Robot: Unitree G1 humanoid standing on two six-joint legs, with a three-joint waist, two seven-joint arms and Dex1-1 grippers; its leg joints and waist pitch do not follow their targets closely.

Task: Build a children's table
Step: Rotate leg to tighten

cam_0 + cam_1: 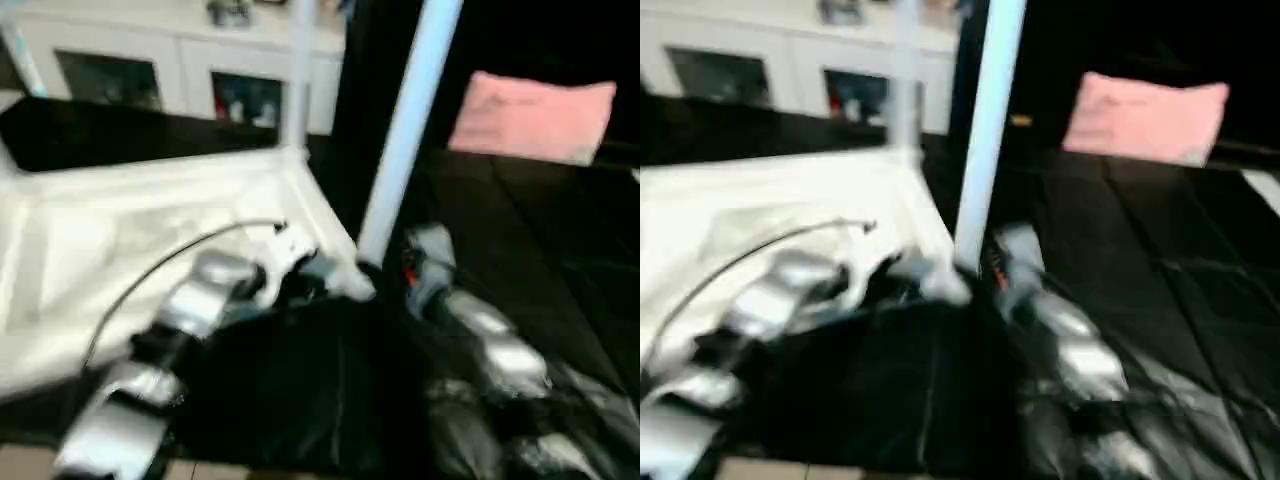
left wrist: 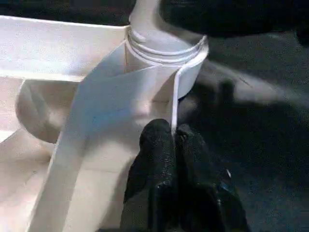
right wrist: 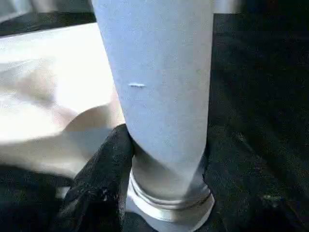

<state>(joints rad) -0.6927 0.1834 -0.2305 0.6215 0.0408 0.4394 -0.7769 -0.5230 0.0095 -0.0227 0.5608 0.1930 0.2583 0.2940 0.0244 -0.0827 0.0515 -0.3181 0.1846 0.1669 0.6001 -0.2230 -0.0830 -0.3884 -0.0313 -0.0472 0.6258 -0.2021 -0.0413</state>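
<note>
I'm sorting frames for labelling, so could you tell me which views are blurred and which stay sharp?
Left and right eye views: smeared by motion, the upright leg and pink pillow soft-edged. Left wrist view: fairly crisp on the corner socket. Right wrist view: the leg sharp enough to show a small scratch.

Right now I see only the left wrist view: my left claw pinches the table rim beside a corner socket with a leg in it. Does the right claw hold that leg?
Observer: Yes. The right claw grips the near leg low, just above the socket.
Operator: Is another leg fitted?
Observer: One. The far leg stands upright at the far corner of the tabletop.
Operator: What lies beyond the table, to the right?
Observer: A pink pillow lies on the black surface, apart from the table.
</note>
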